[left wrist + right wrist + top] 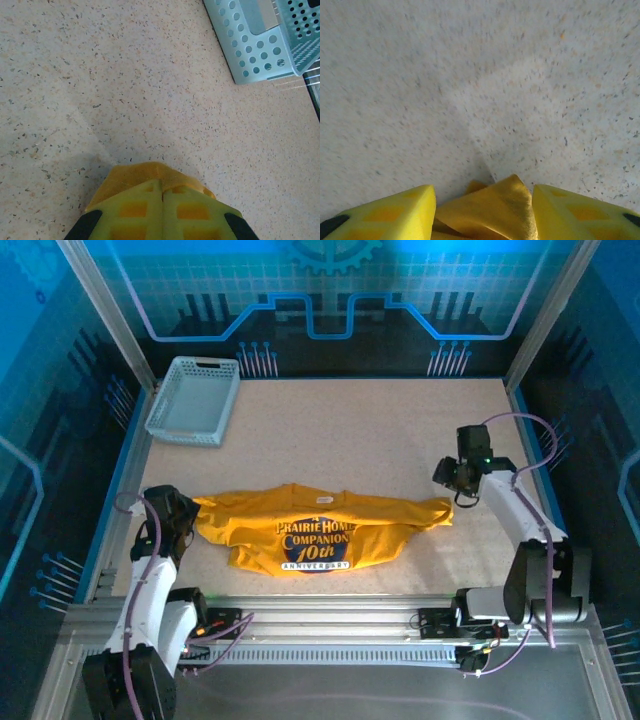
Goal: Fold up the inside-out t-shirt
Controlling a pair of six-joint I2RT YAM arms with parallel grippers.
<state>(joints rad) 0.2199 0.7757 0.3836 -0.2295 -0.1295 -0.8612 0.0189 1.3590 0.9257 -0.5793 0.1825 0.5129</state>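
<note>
The t-shirt (318, 530) lies bunched, print up, at lower centre on the bench (380, 430). The left tool (162, 184) pinches one end. The right tool (482, 194) is part open above the other. A one-sided pull could drag and crumple it.

A speckled beige tabletop (400, 430) lies inside an aluminium frame (105, 310). Blue panels (330, 290) printed with circuit lines and a gear motif rise behind it, glowing coolly.

I see bright, even overhead light on the speckled table (400, 430), with blue-lit walls (330, 290) behind. In my right wrist view, a soft shadow lies before the t-shirt (495, 210); the grain looks faintly blurred.
</note>
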